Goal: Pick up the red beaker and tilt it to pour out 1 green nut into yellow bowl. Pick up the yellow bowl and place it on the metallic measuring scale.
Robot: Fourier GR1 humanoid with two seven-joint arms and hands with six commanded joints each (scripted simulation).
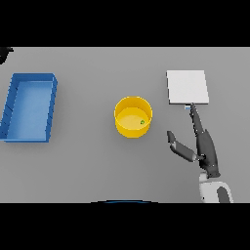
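Observation:
A yellow bowl [133,116] stands at the table's middle with one small green nut [142,122] inside, near its right wall. The metallic measuring scale [187,86], a pale square plate, lies to the bowl's right and farther back. My right hand [204,146] is open to the right of the bowl, its fingers straight and pointing toward the scale's near edge, its thumb spread toward the bowl. It holds nothing. No red beaker shows anywhere. My left hand is out of view.
A blue rectangular tray [49,105] sits at the table's left side. A dark shape [4,52] shows at the far left corner.

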